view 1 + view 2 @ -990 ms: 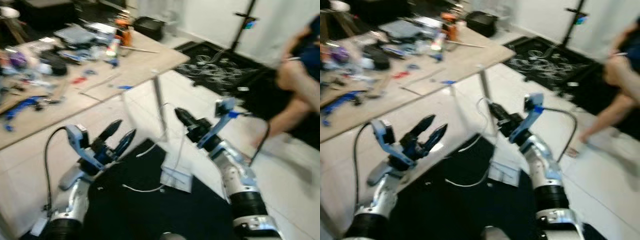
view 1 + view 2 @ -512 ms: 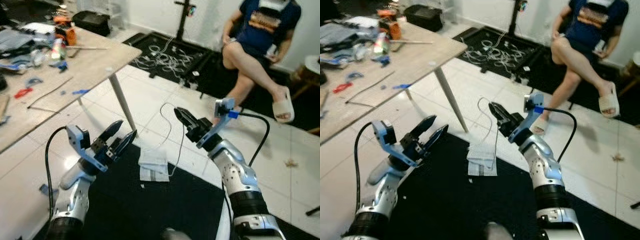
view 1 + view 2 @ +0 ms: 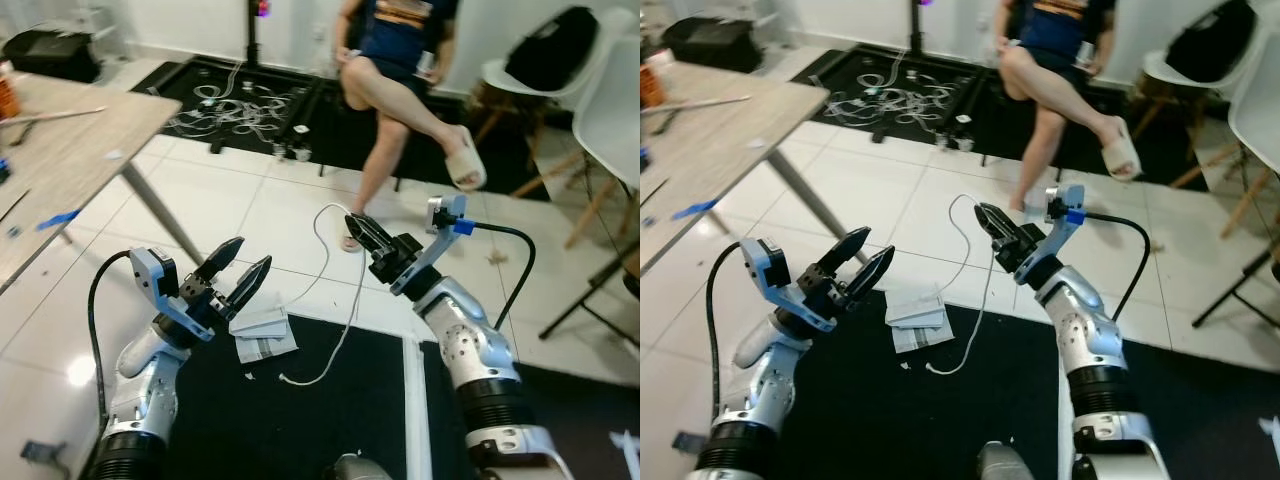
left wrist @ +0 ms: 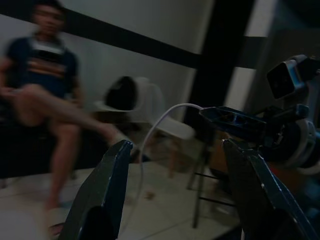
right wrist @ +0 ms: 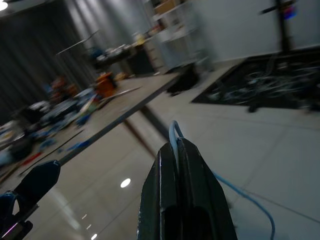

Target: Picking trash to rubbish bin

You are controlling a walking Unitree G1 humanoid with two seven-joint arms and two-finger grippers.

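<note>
left end effector [image 3: 238,275] was raised with fingers spread apart, holding nothing. folded paper [image 3: 262,333] lay on the black mat [image 3: 340,400] just beyond it. right end effector [image 3: 356,226] was clamped on a white cable [image 3: 342,300] hanging to the mat. farther off, a seated person [image 3: 400,60] and the worktop [image 3: 70,130].

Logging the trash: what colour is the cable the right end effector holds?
White cable, in the right end effector; clearest in the right eye view.
</note>
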